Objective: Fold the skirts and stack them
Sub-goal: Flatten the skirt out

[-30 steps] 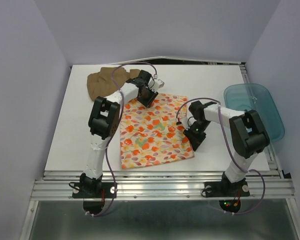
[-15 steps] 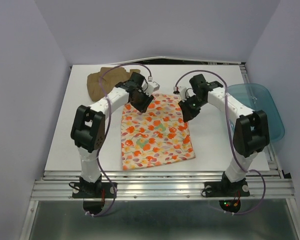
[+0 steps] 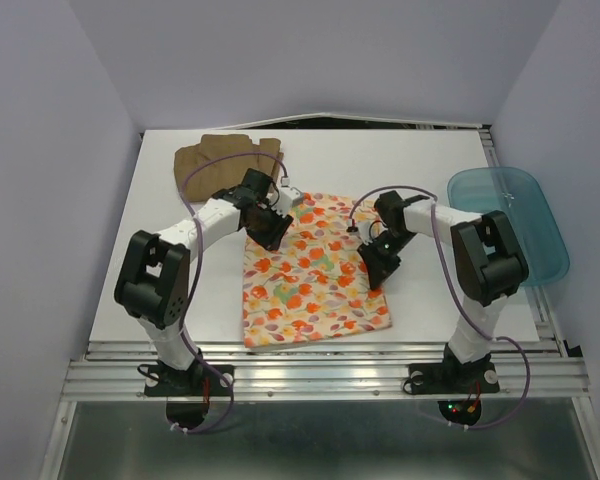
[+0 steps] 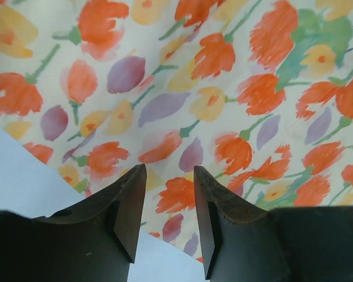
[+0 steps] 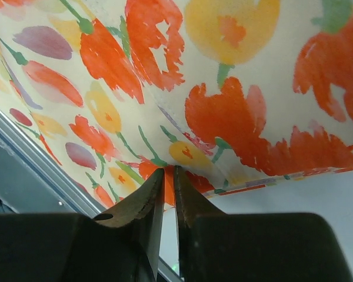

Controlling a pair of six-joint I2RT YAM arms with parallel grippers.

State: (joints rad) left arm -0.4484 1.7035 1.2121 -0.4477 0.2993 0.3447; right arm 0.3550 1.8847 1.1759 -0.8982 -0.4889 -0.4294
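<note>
Left claw (image 3: 268,227) hung over the far left part of the print skirt (image 3: 310,275), its fingers (image 4: 129,205) standing apart with flowered cloth (image 4: 223,88) showing in the gap between them. Right claw (image 3: 377,262) sat low at that skirt's right edge, its fingers (image 5: 191,202) drawn all but together with only a thin slit between. Their tips were at the hem (image 5: 270,176). Whether any cloth was caught in the slit could not be told.

The white bench (image 3: 430,170) carried everything. The print skirt lay spread flat near the middle of it, a cream sheet with orange, red and purple flowers. Its near edge lay close to the front of the bench. A teal tub (image 3: 520,220) sat at the right edge of the bench, apart from the skirt. The tan skirt (image 3: 215,160) lay bunched at the far left corner, just beyond the left arm and clear of the print skirt.
</note>
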